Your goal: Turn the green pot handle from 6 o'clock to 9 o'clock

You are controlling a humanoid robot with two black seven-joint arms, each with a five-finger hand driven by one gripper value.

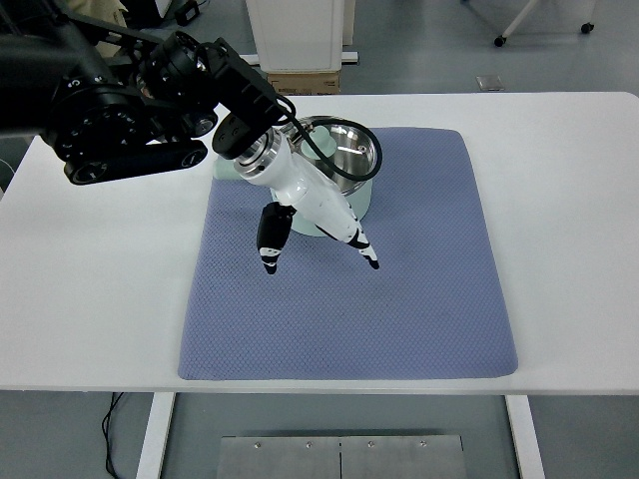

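Because I have turned the handle, I am moving my left hand away from the green pot on the blue mat, fingers apart, gripping nothing.

Lab: white table on grey floor, caster-wheeled stand, cardboard box.

One robot hand shows, its arm entering from the left edge of the frame. One green pot sits in the upper middle. One blue-grey mat fills the centre, lying on one white table. One cardboard box and one white cabinet stand at the top centre, beyond the table. One metal floor plate lies at the bottom centre. Two chair castors appear at the upper right.
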